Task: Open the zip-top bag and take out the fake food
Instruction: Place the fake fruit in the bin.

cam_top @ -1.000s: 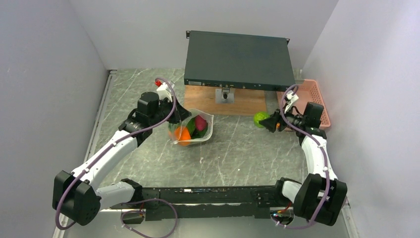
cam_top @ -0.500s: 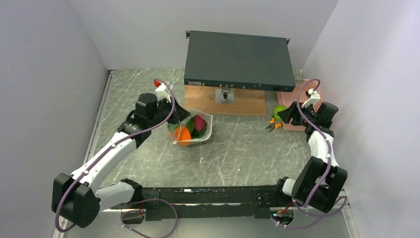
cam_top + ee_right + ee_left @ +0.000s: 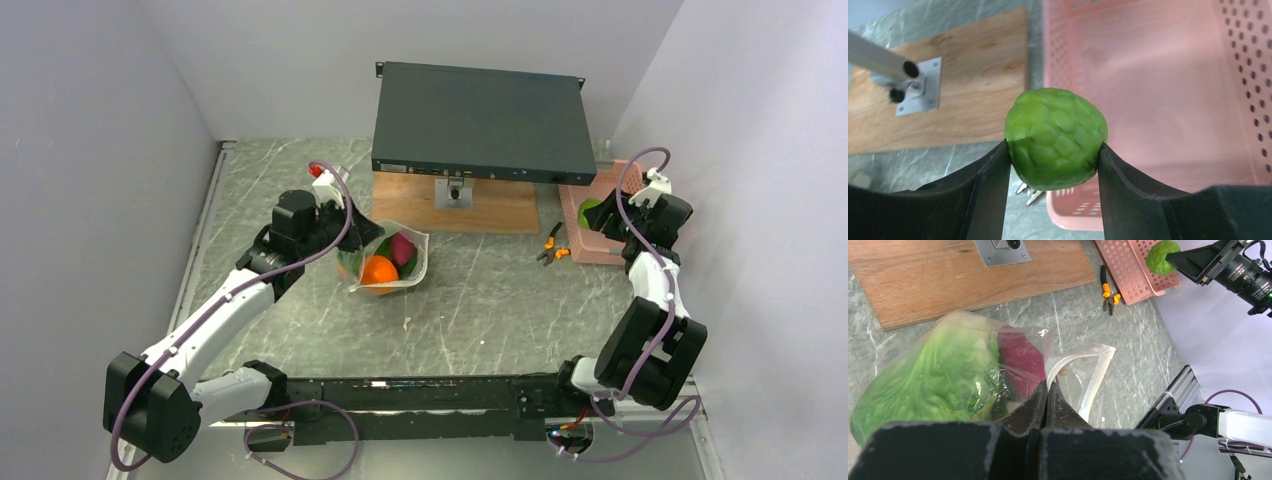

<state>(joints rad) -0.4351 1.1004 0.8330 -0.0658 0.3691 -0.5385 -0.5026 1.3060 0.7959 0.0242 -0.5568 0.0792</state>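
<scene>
A: Where was the zip-top bag?
B: On the marble surface, left of ctr, mouth gaping. Left claw was pinched tight on the bag's rim strip.
A: Contents?
B: Lettuce, a red piece and an orange ball, all inside the bag.
A: Right claw?
B: Clamped on the round green piece, held above the left edge of the pink basket, well apart from the bag.
A: Anything else?
B: Orange-handled pliers lay on the surface just beside the basket. Wooden board sat behind the bag, w/ a dark flat box over it at the back.
</scene>
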